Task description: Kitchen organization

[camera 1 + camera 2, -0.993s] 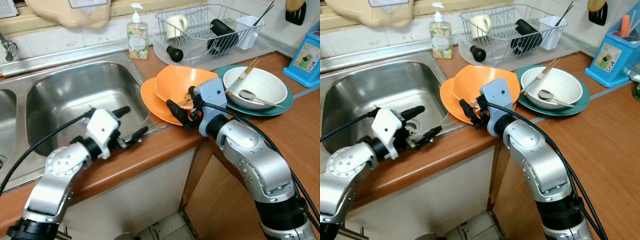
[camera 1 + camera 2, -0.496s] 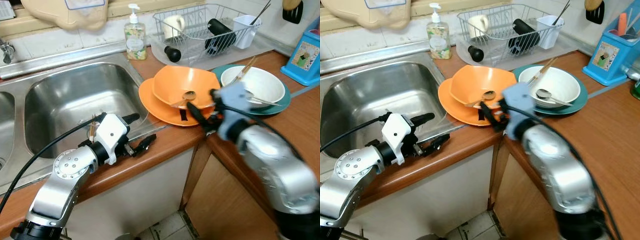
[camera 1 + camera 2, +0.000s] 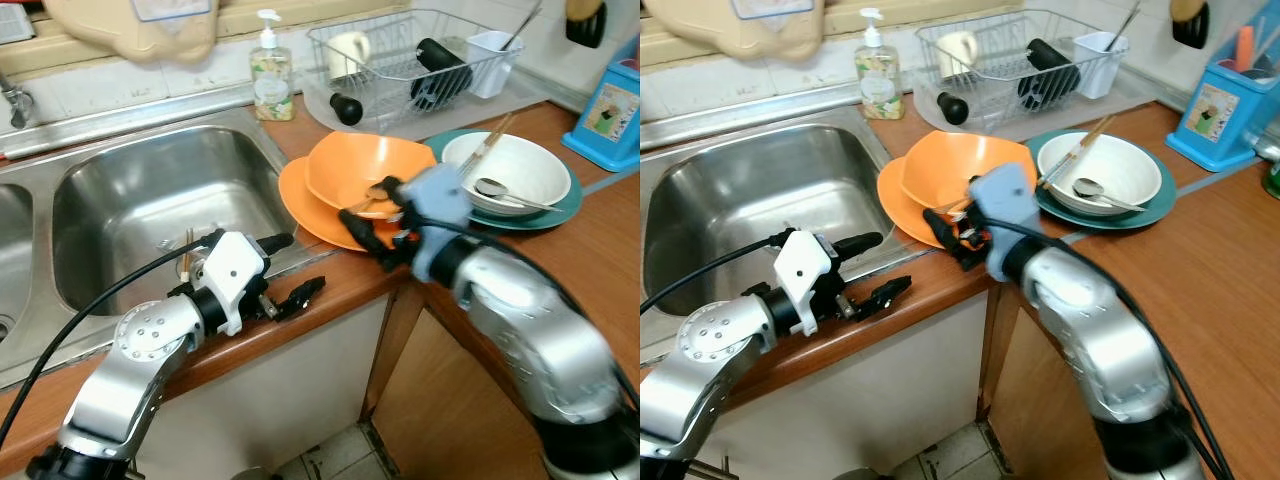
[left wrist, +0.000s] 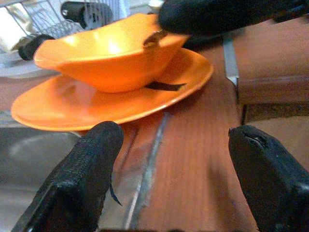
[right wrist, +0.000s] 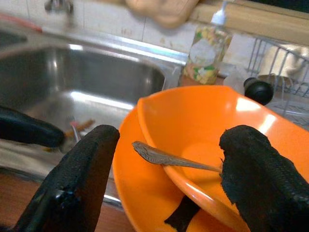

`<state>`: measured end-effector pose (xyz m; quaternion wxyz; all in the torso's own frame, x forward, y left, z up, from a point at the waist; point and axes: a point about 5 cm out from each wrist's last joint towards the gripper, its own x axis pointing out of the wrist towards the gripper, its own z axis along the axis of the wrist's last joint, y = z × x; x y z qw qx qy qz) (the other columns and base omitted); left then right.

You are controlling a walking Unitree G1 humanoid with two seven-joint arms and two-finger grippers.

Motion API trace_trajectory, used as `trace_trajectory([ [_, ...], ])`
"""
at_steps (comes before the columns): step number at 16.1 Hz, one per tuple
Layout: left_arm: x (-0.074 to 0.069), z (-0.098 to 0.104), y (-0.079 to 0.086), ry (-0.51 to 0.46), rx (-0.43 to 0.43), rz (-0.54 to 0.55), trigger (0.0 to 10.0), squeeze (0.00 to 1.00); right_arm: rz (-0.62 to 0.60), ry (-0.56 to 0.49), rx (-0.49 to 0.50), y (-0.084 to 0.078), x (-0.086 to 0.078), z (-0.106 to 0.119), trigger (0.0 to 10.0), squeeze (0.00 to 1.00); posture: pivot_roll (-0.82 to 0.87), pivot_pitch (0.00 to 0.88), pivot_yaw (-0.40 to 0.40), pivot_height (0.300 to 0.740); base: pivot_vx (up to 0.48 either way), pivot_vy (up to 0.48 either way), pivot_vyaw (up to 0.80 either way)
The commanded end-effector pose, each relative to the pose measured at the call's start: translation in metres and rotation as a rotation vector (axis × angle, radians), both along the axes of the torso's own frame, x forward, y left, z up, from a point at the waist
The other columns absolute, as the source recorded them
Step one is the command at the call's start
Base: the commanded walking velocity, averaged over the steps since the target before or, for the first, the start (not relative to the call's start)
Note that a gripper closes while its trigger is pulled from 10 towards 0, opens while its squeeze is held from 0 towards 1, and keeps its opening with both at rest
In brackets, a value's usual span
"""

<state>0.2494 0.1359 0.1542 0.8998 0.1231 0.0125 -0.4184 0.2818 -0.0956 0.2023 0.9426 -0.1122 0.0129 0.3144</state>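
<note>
Two tools (image 3: 372, 225), one orange bowl (image 3: 365, 170)

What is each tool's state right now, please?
Left tool: open, empty, over the counter edge by the sink.
Right tool: open, empty, at the orange bowl.

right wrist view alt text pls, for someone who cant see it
Between the open right gripper's two black fingers, an orange bowl holding a metal spoon sits on an orange plate. Behind are a steel sink and a soap bottle.

Orange bowl (image 3: 370, 172) blocks the right claw (image 3: 372, 220); sink (image 3: 150, 190) open.
</note>
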Motion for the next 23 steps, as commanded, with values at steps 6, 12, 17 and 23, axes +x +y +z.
trace_trajectory([
  [6,-0.005,0.001,-0.001,0.014,0.012,-0.014,10.0,0.00,-0.116,0.021,0.000,-0.002,0.021,-0.006,10.0,0.00,-0.10,0.000,0.042,0.740,0.000,0.000,0.00],
  [12,-0.005,0.001,-0.001,0.017,0.022,-0.027,10.0,0.00,-0.165,0.011,0.070,-0.022,0.008,0.003,10.0,0.00,-0.12,0.000,0.068,0.740,0.000,0.000,0.00],
  [17,-0.005,0.000,-0.003,0.024,0.026,-0.043,10.0,0.00,-0.220,0.107,0.112,-0.039,-0.005,-0.014,10.0,0.00,-0.13,0.000,0.080,0.740,0.000,0.000,0.00],
  [23,-0.003,0.002,-0.004,0.016,0.031,-0.049,10.0,0.00,-0.254,0.102,0.202,-0.040,0.000,-0.010,9.1,0.00,-0.12,0.000,0.082,0.740,0.000,0.000,0.00],
])
